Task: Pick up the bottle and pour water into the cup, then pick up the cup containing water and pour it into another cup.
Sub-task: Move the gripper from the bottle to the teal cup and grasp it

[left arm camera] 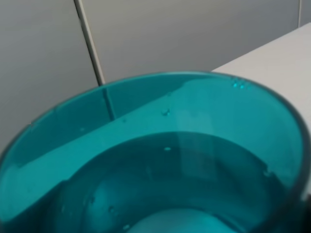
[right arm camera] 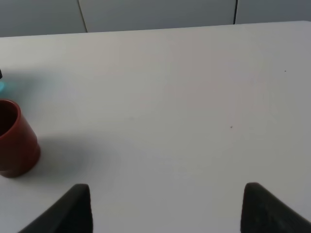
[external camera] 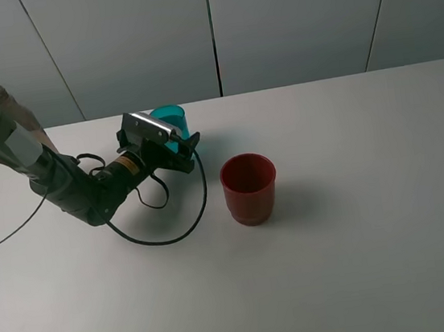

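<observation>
1. Exterior high: the left hand [external camera: 180, 145], spread wide, sits at the teal cup [external camera: 171, 117] on the surface [external camera: 360, 238], apparently ready to grasp it; the red cup [external camera: 249, 187] stands near.
2. Left wrist: the teal cup [left arm camera: 160, 160] looms close and appears to hold water.
3. Right wrist: the right hand [right arm camera: 165, 208] is spread and empty, clear of the red cup [right arm camera: 14, 141].

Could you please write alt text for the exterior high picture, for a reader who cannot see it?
A robot arm reaches from the left across a white table, with its left gripper at a teal cup near the far edge. A dark red cup stands upright, apart, to the right and nearer the camera. A black cable loops under the arm.
</observation>
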`<act>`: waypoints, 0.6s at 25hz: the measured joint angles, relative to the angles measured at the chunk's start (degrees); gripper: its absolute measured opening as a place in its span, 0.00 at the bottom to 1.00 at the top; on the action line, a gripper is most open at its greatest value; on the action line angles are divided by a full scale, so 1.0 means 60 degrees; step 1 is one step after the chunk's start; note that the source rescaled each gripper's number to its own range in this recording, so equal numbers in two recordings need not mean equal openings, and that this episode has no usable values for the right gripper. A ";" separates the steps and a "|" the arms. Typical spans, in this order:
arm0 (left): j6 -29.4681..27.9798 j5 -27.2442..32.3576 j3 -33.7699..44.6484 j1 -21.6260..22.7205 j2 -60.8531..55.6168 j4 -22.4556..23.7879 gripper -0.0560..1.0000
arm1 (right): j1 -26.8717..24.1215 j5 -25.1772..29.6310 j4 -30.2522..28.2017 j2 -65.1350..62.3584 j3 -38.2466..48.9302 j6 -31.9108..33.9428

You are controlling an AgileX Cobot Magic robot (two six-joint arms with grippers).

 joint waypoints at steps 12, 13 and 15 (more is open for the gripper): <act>-0.0075 0.0439 -0.0310 0.0000 0.0105 0.0308 0.92 | 0.0000 0.0000 0.0000 0.0000 0.0000 0.0062; -0.0075 0.0439 -0.0310 0.0000 0.0105 0.0355 0.73 | 0.0000 0.0000 0.0000 0.0000 0.0000 0.0062; -0.0104 0.0454 -0.0310 0.0000 0.0105 0.0393 0.14 | 0.0000 0.0000 0.0000 0.0000 0.0000 0.0000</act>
